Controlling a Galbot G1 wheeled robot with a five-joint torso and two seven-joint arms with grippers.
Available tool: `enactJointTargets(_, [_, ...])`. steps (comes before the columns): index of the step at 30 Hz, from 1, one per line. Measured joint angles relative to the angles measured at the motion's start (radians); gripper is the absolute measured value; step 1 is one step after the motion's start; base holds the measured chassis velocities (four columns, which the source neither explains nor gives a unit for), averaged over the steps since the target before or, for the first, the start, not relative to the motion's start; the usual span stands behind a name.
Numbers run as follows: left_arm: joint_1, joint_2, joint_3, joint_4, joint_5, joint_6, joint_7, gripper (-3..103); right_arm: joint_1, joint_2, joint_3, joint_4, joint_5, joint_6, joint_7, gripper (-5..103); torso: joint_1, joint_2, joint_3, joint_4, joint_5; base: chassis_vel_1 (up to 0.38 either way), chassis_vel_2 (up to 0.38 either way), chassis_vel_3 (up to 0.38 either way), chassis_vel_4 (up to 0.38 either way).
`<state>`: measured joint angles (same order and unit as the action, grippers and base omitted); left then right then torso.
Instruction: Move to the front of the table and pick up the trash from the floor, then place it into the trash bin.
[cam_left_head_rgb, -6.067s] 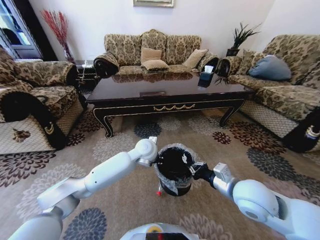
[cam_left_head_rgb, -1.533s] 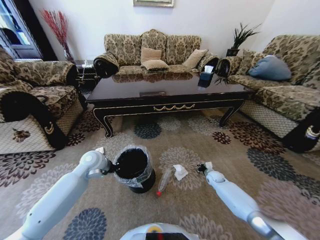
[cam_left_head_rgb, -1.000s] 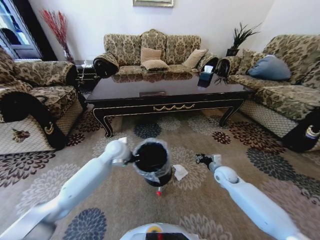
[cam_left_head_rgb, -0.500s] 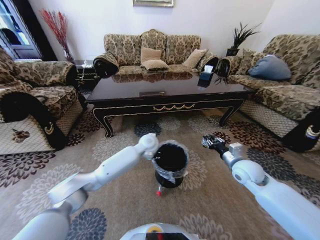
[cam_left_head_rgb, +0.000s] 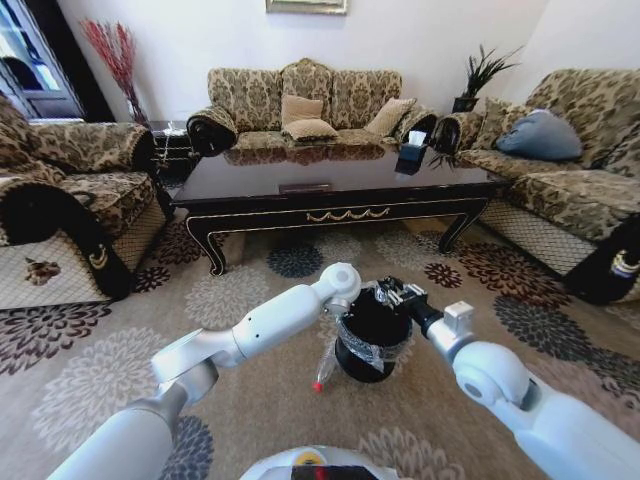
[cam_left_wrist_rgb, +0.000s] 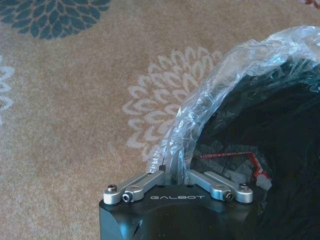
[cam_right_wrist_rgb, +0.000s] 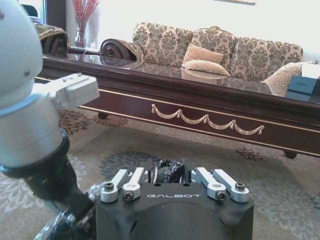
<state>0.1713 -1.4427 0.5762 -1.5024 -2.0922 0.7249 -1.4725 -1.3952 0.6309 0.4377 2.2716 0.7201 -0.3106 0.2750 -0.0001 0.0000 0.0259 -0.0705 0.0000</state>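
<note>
Black bin: the trash bin (cam_left_head_rgb: 372, 338) stands on the patterned carpet (cam_left_head_rgb: 250, 400) in front of the worktop, its clear liner bag (cam_left_wrist_rgb: 210, 100) folded over the rim.
Bin rim: the left pincer (cam_left_head_rgb: 352, 306) is clenched on the liner and rim at the bin's left edge; in the left wrist view the plastic bunches up between its fingers (cam_left_wrist_rgb: 145, 181).
Bin mouth: the right pincer (cam_left_head_rgb: 397, 293) hangs just over the far right part of the opening, with something dark and crumpled between its fingers (cam_right_wrist_rgb: 131, 181); whether it is gripped I cannot tell.
Bottle: the clear bottle (cam_left_head_rgb: 325, 368) with a red cap (cam_left_head_rgb: 317, 386) lies on the carpet just beside the bin's left side, under the left forearm.
Inside the bin: a thin red strip (cam_left_wrist_rgb: 240, 160) shows against the black liner.
Worktop: the glossy dark table (cam_left_head_rgb: 335, 185) with its gold scroll rail (cam_right_wrist_rgb: 205, 120) sits beyond the bin, well apart from it, with a band of bare carpet between.
Open room: carpet lies free to the left and right of the bin; sofas (cam_left_head_rgb: 310, 105) close in the far side and both flanks.
</note>
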Motion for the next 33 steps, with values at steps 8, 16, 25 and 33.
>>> enactJointTargets(8, [0.008,0.017,0.002,-0.016,0.004,-0.002,0.0,0,-0.041,0.028,0.017,0.008,-0.013,0.001,0.002,48,0.0,0.0,0.0,-0.0002,0.0,0.0,0.0,0.0,0.0])
enactJointTargets(16, [0.02,0.043,-0.002,-0.03,0.008,-0.003,-0.002,0,-0.04,0.033,0.017,0.014,0.0,-0.005,0.006,76,0.0,0.0,0.0,-0.0002,0.0,0.0,0.0,0.0,0.0])
enactJointTargets(25, [0.054,0.122,-0.03,-0.064,0.01,-0.004,0.001,0,-0.042,0.056,0.02,0.011,0.019,-0.012,0.013,100,0.0,0.0,0.0,-0.0001,-0.0002,0.0,0.0,0.0,0.0])
enactJointTargets(33, [0.092,0.243,-0.091,-0.096,0.012,0.001,0.018,0,-0.01,0.065,0.031,-0.011,0.069,-0.018,0.026,100,0.0,0.0,0.0,0.0004,-0.0003,0.0,0.0,0.0,0.0])
